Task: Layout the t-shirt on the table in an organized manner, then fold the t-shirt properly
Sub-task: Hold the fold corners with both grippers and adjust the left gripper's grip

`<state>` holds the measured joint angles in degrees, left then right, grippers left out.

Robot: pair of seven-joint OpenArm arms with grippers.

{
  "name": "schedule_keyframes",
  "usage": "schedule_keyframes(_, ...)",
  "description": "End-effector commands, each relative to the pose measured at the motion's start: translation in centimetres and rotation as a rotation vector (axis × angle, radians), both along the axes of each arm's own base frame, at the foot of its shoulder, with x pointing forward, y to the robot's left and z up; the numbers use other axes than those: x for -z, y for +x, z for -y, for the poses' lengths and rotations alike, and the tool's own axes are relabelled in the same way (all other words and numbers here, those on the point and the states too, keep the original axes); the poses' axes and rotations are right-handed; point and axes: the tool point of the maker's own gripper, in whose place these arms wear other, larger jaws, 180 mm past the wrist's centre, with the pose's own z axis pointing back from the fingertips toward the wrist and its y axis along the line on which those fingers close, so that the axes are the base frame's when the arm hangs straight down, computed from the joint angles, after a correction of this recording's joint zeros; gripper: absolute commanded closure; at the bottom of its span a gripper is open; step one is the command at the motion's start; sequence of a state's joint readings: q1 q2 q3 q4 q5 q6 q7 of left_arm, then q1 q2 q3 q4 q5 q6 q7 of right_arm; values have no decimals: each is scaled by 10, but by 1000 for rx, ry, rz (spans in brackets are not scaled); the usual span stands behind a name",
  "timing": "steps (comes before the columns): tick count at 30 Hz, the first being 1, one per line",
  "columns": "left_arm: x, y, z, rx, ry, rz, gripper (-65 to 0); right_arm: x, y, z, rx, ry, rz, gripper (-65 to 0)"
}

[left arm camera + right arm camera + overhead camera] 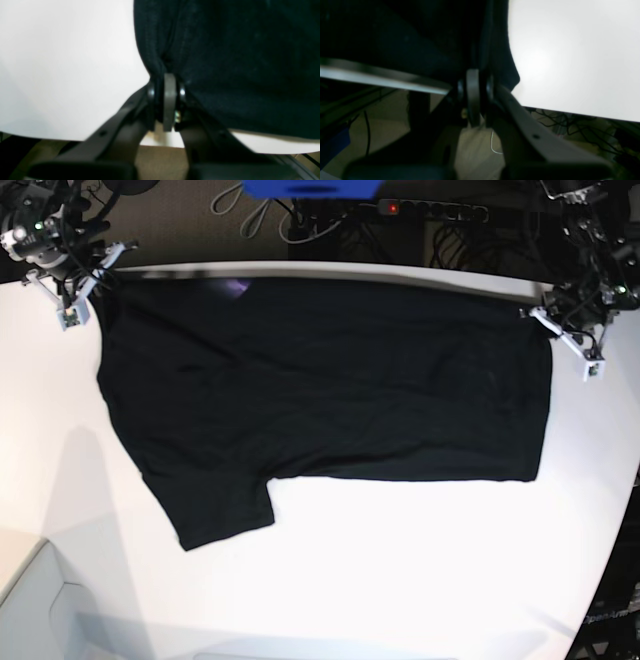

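The black t-shirt [320, 380] lies spread along the far side of the white table [400, 580], one sleeve [215, 510] pointing toward the near left. A small purple patch [235, 288] shows at its far edge. My left gripper [548, 320] is at the shirt's far right corner. In the left wrist view this gripper [166, 80] is shut on a pinch of the black cloth [237, 62]. My right gripper [95, 280] sits at the far left corner. The right wrist view shows it [476, 75] shut on dark cloth [407, 37] at the table's edge.
Beyond the far table edge lie a power strip [430, 210] with a red light, cables [250, 205] and a blue object [310, 188]. The table curves away at the right [620, 510]. Floor and wires [570, 125] show below the edge in the wrist views.
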<state>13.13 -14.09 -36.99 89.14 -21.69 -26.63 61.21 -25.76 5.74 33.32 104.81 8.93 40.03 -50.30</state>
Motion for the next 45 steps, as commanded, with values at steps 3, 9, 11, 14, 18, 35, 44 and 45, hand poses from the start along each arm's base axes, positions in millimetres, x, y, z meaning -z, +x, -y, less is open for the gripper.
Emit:
schedule_keyframes(3,-13,10,-5,1,15,48,-2,-6,4,5,-5,-13,23,0)
schedule_keyframes(9,-9,6,-5,-3,10,34,-5,-6,4,5,-5,-13,23,0)
schedule_keyframes(11,-10,7,-5,-1,13,38,-6,-6,4,5,-5,-13,23,0)
schedule_keyframes(14,-12,8,-5,1,16,43,-51,-6,4,5,-5,-13,23,-28)
schedule_keyframes(18,-12,5,-2,56,20,44,-214,-8,5,5,-7,-16,28,-144)
schedule_keyframes(35,-65,58,-8,88,99,244,-308,-13,4,16,35,-31,44,-202)
schedule_keyframes(44,-16,61,4,96,106,77,-308,-13,4,17,36,-33,45,-202)
schedule_keyframes(45,-13,60,4,95,104,68,-308,-13,4,18,37,-34,45,-202)
